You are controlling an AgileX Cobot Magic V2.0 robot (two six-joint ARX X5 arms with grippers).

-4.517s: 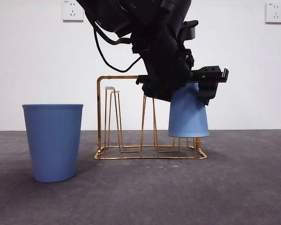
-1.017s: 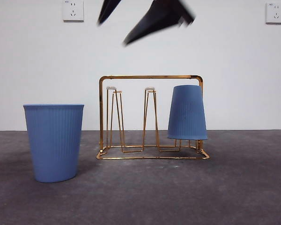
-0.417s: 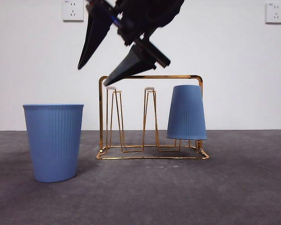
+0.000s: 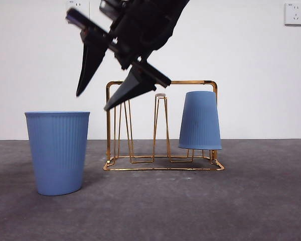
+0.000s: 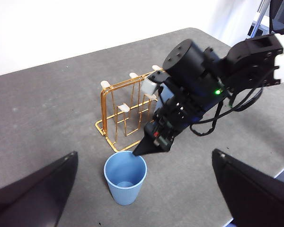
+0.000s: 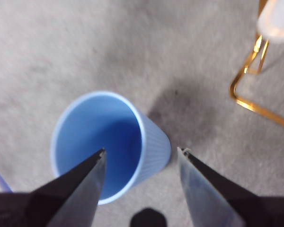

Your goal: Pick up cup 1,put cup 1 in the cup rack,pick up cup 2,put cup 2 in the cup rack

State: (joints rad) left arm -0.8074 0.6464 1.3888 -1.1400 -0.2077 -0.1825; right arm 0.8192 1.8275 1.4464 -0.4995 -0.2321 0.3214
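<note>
An upright blue ribbed cup (image 4: 57, 153) stands on the grey table, left of the gold wire cup rack (image 4: 160, 83). A second blue cup (image 4: 200, 120) sits upside down on the rack's right prong. My right gripper (image 4: 93, 100) is open and empty. It hangs tilted just above and right of the upright cup's rim. In the right wrist view its jaws (image 6: 142, 151) straddle the near wall of that cup (image 6: 109, 137). My left gripper (image 5: 144, 153) is open and high above the table, looking down on the cup (image 5: 125, 177), the rack (image 5: 128, 109) and the right arm (image 5: 184, 94).
Two wall sockets (image 4: 78, 10) are on the white wall behind. The rack's left and middle white-tipped prongs (image 4: 160, 95) are bare. A rack corner (image 6: 255, 99) lies close beside the upright cup. The table's edge (image 5: 255, 189) shows in the left wrist view.
My right gripper let go of the upside-down cup on the rack, rose, then swung left and down towards the upright cup. The cups and rack have not moved.
</note>
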